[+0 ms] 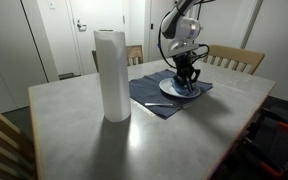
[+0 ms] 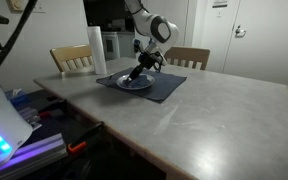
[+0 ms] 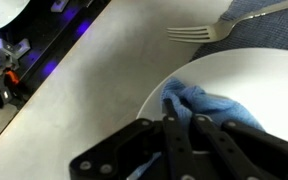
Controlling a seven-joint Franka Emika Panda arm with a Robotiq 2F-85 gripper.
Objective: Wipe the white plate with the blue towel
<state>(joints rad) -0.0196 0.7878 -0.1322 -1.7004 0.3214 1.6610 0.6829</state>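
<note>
Gripper (image 3: 187,120): fingers pressed together, pinching blue towel (image 3: 212,102) onto white plate (image 3: 259,72). Plate on dark placemat (image 1: 147,95), near middle of table (image 1: 84,140). Fork (image 3: 216,29) beside plate. Paper towel roll (image 1: 111,75) upright, left.

Wooden chairs (image 1: 234,58) ring a grey table (image 1: 74,140) (white doors (image 1: 109,12) behind).

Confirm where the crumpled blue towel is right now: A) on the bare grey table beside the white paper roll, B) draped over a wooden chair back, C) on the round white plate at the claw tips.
C: the wrist view shows the crumpled blue towel bunched on the round white plate, right at the tips of the claw.
</note>
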